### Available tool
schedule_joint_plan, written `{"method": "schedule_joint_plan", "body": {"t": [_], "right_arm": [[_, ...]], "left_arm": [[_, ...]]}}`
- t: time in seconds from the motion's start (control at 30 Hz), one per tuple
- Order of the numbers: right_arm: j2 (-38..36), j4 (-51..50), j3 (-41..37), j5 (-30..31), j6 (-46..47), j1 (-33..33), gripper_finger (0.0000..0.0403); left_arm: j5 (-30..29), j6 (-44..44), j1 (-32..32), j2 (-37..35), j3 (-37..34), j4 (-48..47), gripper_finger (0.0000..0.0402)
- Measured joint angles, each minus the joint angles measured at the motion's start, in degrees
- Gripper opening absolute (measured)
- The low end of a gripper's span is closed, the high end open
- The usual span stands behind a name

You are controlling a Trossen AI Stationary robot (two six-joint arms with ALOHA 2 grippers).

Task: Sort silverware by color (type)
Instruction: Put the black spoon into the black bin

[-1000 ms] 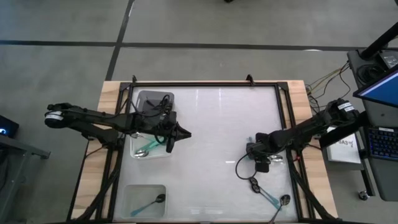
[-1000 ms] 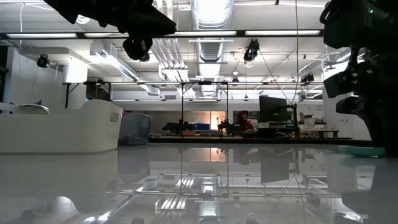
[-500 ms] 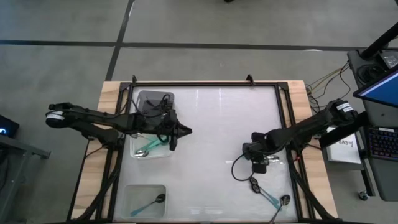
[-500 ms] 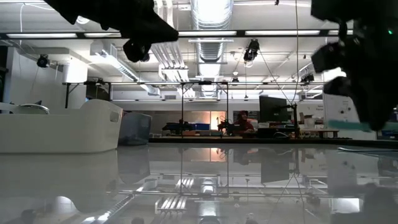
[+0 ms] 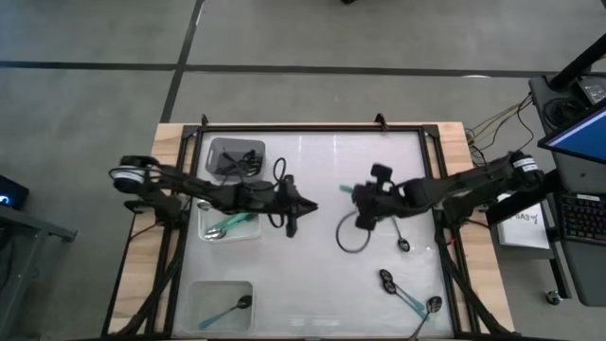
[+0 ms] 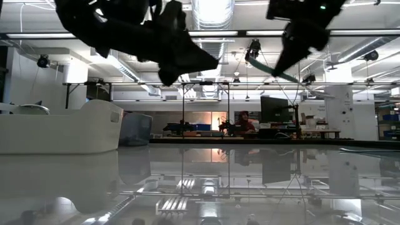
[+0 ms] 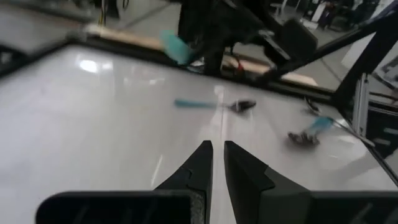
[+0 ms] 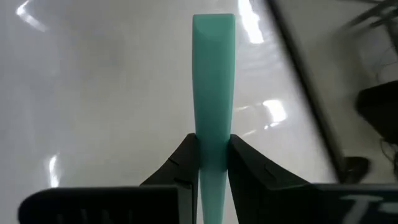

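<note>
My right gripper (image 5: pixel 360 195) hangs above the table's middle, shut on a teal-handled spoon (image 8: pixel 214 74); its bowl is hidden. My left gripper (image 5: pixel 294 210) hovers just left of it, fingers (image 7: pixel 205 155) a narrow gap apart and holding nothing. The left wrist view shows the teal handle (image 7: pixel 174 46) ahead. Three spoons lie flat near the right edge: one (image 5: pixel 402 242) alone, two (image 5: pixel 388 279) (image 5: pixel 423 305) nearer the front. The white bin (image 5: pixel 248 233) and clear bin (image 5: pixel 204 294) hold teal-handled spoons, the grey bin (image 5: pixel 220 148) dark ones. My right gripper pinches the spoon's teal handle (image 8: pixel 214 146) between its two fingers (image 8: pixel 186 162), partway along its length. The fingers lie along the handle, whose free flat end (image 8: pixel 214 25) sticks out ahead. The spoon is lifted clear of the table, its handle slanting up in the low view (image 6: pixel 265 67).
Three bins line the table's left side, far to near. A black cable loop (image 5: pixel 350 235) hangs under my right arm over the table's middle. A black frame (image 5: pixel 312 129) runs around the tabletop. Bare white surface lies near the front middle.
My right gripper has risen from the spoons near the right edge and swung toward the table's middle and far side, carrying a teal-handled spoon up clear of the table. My left gripper has moved from over the white bin rightward toward the right gripper.
</note>
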Motion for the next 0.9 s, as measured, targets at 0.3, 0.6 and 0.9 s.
{"method": "schedule_joint_plan", "body": {"t": [0.3,0.6,0.9], "right_arm": [[0.0,8.3,5.7,-3.8,-11.5,-13.4,0.0045],[0.3,31.3,2.6,-16.3,-13.2,-22.5,0.0045],[0.9,41.9,0.4,-16.3,-16.5,-22.8,0.0045]], "left_arm": [[-0.1,10.6,0.0,4.5,6.6,1.4,0.0023],[-8.7,12.5,0.2,3.5,7.0,-3.5,0.0023],[-8.5,11.9,0.3,3.5,6.9,-4.3,0.0054]]}}
